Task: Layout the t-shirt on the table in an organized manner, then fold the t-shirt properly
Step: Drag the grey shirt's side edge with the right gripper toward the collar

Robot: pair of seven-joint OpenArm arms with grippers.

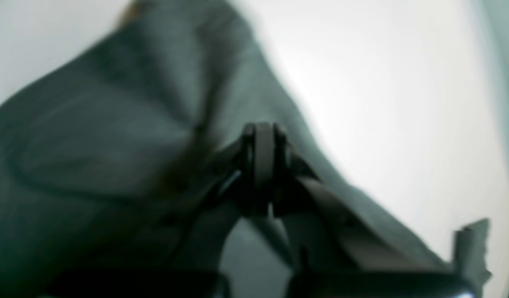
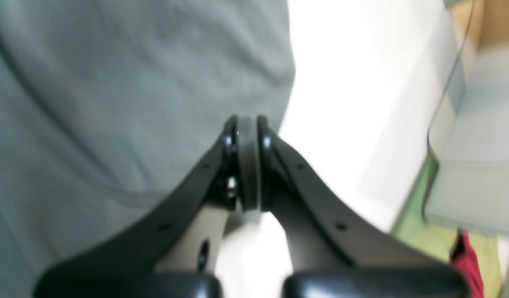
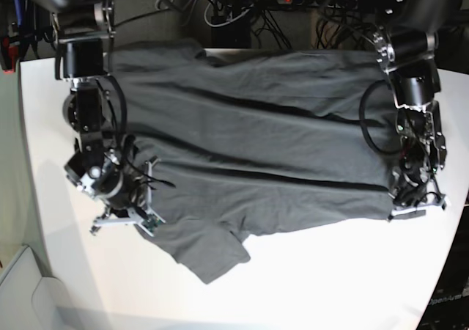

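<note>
The dark grey t-shirt (image 3: 256, 132) lies spread wide across the white table (image 3: 330, 279), with long creases running between the two arms. At the shirt's right edge in the base view, my left gripper (image 3: 401, 198) is shut above the t-shirt. The left wrist view shows its jaws (image 1: 263, 132) pinched together with the t-shirt (image 1: 114, 145) below them on the table (image 1: 403, 103). My right gripper (image 3: 143, 216) is at the shirt's left edge, shut above the hem. In the right wrist view the closed right gripper (image 2: 246, 124) is above the t-shirt (image 2: 114, 103) edge beside bare table (image 2: 341, 103). One sleeve (image 3: 212, 257) points toward the front.
Cables and a power strip (image 3: 293, 4) run behind the table's far edge. Past the table edge in the right wrist view are a pale box (image 2: 478, 165), green floor (image 2: 420, 231) and something red (image 2: 469, 260). White tabletop shows in front of the shirt.
</note>
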